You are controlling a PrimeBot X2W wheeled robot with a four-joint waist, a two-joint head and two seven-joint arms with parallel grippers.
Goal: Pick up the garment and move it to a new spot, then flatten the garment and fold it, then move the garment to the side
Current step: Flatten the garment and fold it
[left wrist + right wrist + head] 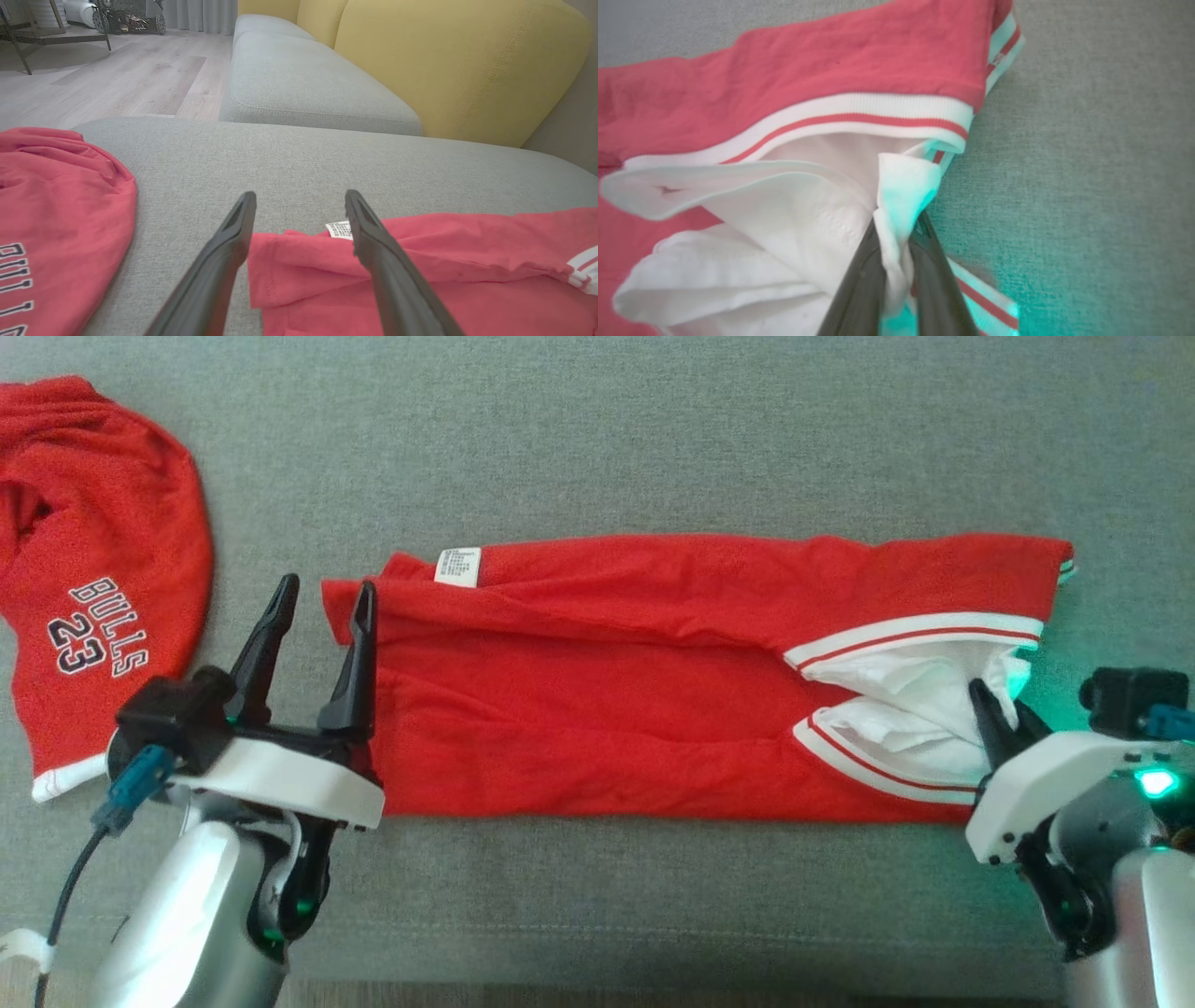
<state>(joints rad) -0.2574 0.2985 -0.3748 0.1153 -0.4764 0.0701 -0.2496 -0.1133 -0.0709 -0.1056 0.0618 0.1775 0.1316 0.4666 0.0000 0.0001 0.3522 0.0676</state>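
A red garment with white-and-red striped trim lies stretched lengthwise on the grey sofa seat, folded into a long band. A white label sits near its left end. My left gripper is open, its fingers straddling the garment's left edge, one finger over the cloth and one off it. My right gripper is shut on the white inner fabric at the garment's right end, the cloth pinched between both fingers.
A second red garment printed "BULLS 23" lies bunched at the far left of the seat. Yellow back cushions and another grey seat stand beyond. Wood floor lies past the sofa's end.
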